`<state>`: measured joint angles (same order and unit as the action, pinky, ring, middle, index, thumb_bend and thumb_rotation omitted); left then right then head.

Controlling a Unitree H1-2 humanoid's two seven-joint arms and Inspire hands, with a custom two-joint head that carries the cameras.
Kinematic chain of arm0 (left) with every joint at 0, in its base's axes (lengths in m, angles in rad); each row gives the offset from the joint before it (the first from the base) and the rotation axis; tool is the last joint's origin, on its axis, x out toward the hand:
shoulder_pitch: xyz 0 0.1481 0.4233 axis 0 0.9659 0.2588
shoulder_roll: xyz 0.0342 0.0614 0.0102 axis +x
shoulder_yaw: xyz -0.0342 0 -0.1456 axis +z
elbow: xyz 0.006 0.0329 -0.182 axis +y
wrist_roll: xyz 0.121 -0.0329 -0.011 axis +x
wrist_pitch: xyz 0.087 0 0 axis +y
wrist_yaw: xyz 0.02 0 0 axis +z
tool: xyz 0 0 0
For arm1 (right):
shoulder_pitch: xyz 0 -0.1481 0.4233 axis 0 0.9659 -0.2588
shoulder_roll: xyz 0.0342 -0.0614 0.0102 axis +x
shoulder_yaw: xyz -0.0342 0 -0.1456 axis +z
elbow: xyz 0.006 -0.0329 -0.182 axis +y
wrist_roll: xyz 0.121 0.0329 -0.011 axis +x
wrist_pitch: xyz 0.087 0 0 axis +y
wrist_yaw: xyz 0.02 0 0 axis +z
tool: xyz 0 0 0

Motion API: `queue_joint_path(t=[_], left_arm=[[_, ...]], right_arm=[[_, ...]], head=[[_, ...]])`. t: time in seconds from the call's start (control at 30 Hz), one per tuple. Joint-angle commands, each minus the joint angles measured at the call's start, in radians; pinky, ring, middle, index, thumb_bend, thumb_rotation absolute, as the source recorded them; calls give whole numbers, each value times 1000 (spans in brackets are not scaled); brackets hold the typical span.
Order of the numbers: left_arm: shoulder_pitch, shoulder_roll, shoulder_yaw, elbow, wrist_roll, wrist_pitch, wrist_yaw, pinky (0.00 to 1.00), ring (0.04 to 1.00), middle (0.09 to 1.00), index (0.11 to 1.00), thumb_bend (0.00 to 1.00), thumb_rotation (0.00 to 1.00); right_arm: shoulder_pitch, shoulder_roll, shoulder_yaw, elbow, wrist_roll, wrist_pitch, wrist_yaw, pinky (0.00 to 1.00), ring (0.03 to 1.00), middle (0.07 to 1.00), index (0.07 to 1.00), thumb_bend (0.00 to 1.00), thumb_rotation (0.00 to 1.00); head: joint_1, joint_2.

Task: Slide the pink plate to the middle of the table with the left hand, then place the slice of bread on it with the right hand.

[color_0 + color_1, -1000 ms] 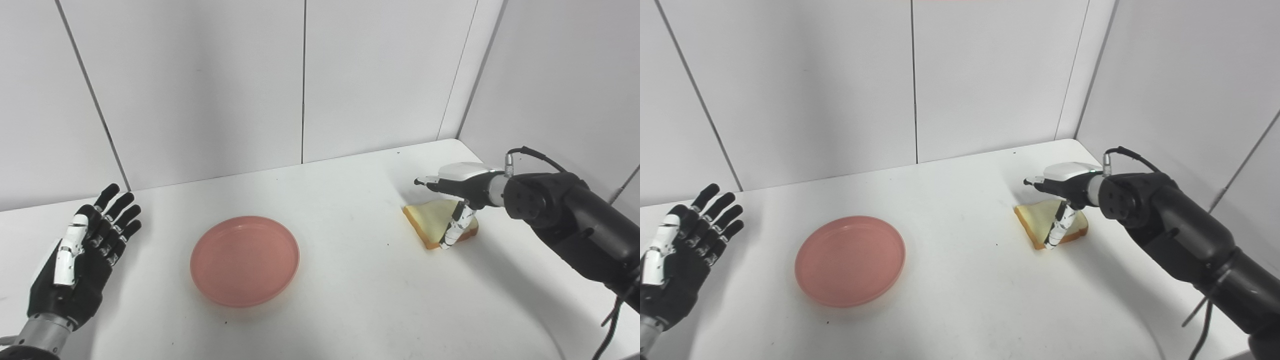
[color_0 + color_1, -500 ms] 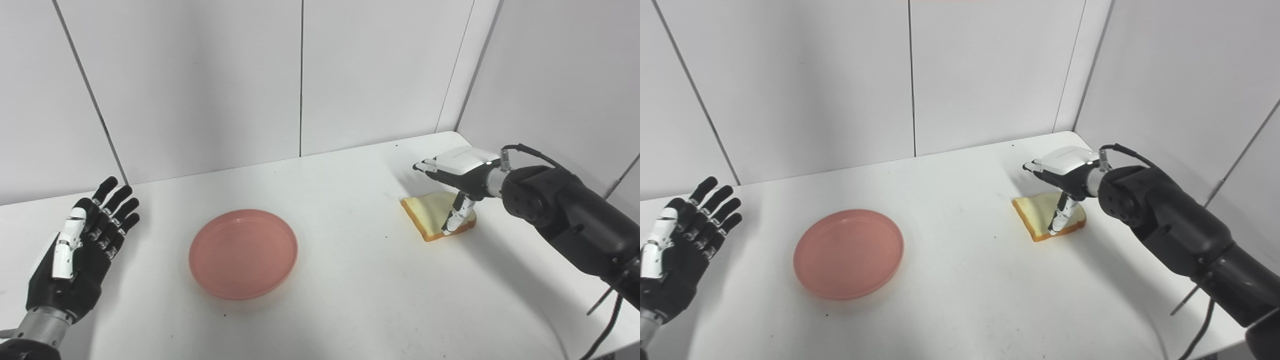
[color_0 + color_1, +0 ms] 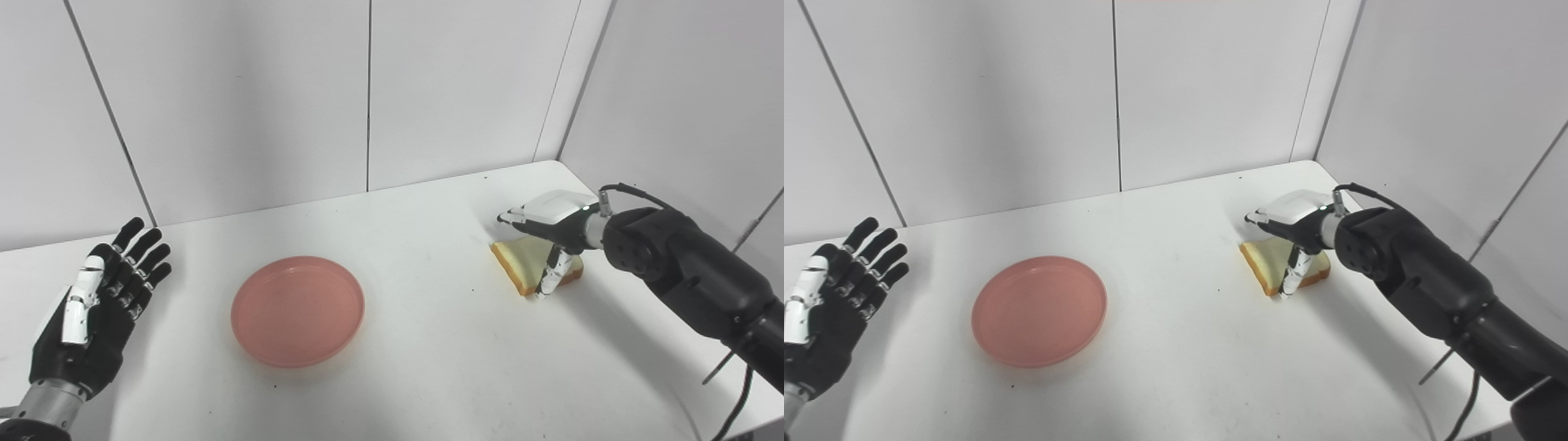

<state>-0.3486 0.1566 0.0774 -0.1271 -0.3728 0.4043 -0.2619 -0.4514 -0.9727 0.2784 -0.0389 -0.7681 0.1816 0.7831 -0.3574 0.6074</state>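
Item 1: round pink plastic plate, shallow, raised rim, lying flat near the middle of the worktop, a little left of centre. Nothing on it. No label or writing legible.

Item 2: slice of pale bread with a golden-brown crust, lying flat on the right side of the worktop, well apart from the plate. Partly covered by the right hand.

Item 3: right hand, black with a white back shell, arm entering from the right. Positioned over the bread, fingers extended toward the left above the slice, thumb pointing down with its tip at the slice's near edge. Fingers apart, not closed around the slice; whether the thumb tip actually presses the bread cannot be told. No markings legible.

Item 4: left hand, black with a white thumb cover, at the far left of the worktop, well apart from the plate. Palm showing, fingers straight and spread, holding nothing.

Item 5: plain white worktop, a few small dark specks.

Item 6: white panelled walls, dark seams, behind and at right.
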Motion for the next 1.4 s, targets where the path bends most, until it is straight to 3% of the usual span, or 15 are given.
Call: queue_joint_path(t=[0.0, 0.3, 0.47, 0.7, 0.97, 1.17, 1.27, 1.3, 1.33, 1.37], left_arm=[[-23, 14, 6, -44, -15, -3, -3, 967, 946, 948, 937, 422, 1000], [-19, 13, 7, -57, -17, 5, 2, 968, 947, 949, 939, 418, 1000], [-17, 14, 6, -66, -17, 13, 4, 969, 947, 949, 941, 419, 1000], [-17, 13, 9, -72, -19, 23, 5, 970, 947, 946, 939, 419, 1000], [-17, 11, 9, -73, -14, 25, 10, 962, 941, 942, 934, 420, 1000], [-15, 14, 8, -68, -20, 22, -1, 963, 945, 947, 938, 424, 1000], [-14, 13, 7, -68, -18, 21, 1, 964, 944, 944, 934, 426, 1000], [-14, 13, 7, -68, -17, 21, 2, 966, 944, 943, 933, 426, 1000], [-14, 13, 7, -67, -18, 22, 1, 966, 944, 943, 933, 426, 1000], [-15, 13, 7, -68, -19, 22, 1, 968, 945, 944, 934, 425, 1000]], right_arm=[[-52, -19, -9, 7, -25, 20, 18, 998, 1000, 1000, 1000, 1000, 309], [-47, -5, 4, 41, -50, 0, 41, 1000, 1000, 1000, 1000, 1000, 326], [-51, -6, 14, 82, -73, -28, 11, 1000, 1000, 1000, 1000, 1000, 307], [-69, -8, 19, 113, -103, -50, -12, 1000, 1000, 1000, 1000, 1000, 361], [-93, -8, 2, 156, -90, -34, -13, 1000, 1000, 1000, 1000, 1000, 307], [-94, 14, -25, 220, -53, -37, -71, 976, 1000, 1000, 1000, 1000, 254], [-102, 48, -41, 265, -24, -35, -127, 835, 912, 939, 948, 996, 172], [-104, 58, -42, 276, -21, -36, -145, 668, 788, 844, 881, 981, 131], [-105, 69, -45, 285, -17, -40, -168, 651, 776, 835, 874, 980, 127], [-104, 79, -50, 296, -5, -55, -195, 522, 648, 733, 825, 949, 83]], head=[[3, 1], [3, 7], [6, 10], [6, 13], [9, 11], [12, 9], [13, 9], [13, 9], [13, 9], [13, 9]])
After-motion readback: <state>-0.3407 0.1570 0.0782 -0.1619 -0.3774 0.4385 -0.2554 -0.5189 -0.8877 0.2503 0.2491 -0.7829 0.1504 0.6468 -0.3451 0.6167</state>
